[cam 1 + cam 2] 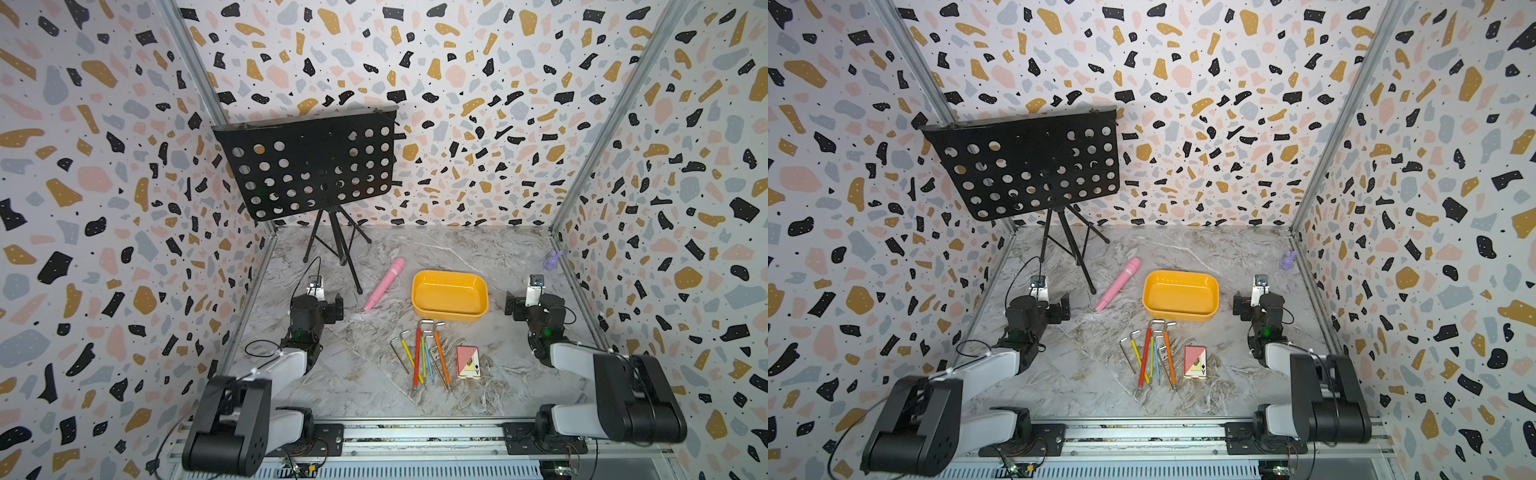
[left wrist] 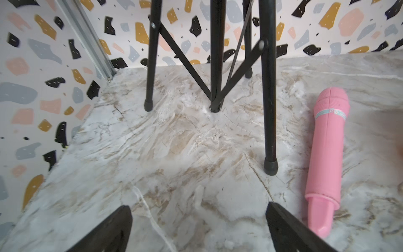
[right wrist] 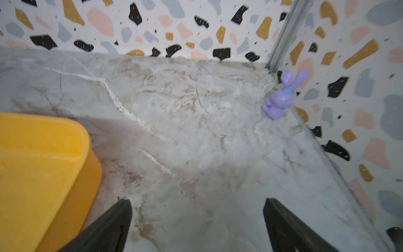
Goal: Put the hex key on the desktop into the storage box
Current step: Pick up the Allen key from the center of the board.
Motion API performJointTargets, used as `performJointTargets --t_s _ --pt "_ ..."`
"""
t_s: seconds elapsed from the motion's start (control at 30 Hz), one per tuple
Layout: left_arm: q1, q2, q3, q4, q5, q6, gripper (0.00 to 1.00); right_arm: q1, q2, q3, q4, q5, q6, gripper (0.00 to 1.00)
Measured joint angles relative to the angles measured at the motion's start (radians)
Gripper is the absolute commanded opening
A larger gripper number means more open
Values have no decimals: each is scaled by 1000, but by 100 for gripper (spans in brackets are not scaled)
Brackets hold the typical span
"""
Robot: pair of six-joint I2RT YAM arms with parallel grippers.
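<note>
Lying beside the hex keys is a card box.

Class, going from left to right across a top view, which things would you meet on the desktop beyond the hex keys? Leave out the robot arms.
music stand → pink toy microphone → storage box → purple rabbit

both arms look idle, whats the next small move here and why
Probably swing the right end effector, open and empty, over the orange hex key. All the hex keys lie on the desktop, none in the storage box, and the orange one lies on that arm's side of the bunch.
</note>
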Motion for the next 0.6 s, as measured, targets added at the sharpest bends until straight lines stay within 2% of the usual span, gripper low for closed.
performJointTargets --t_s 0.2,0.3,0.4,0.47,0.53,0.6 --pt "-5 -258 64 -196 2 -86 100 0 -222 135 -217 72 77 100" --pt "-24 -364 136 -373 11 -117 100 0 -313 242 -359 79 146 100" --pt "-99 -401 311 -584 0 -158 100 0 -367 436 -584 63 325 100" --pt "-145 -396 468 -718 41 -232 100 0 -372 575 -709 27 477 100" --pt "-158 -377 581 -790 132 -312 100 -5 -384 607 -725 -23 624 100" --pt "-158 -377 599 -789 222 -411 100 -10 -401 573 -717 -95 743 100"
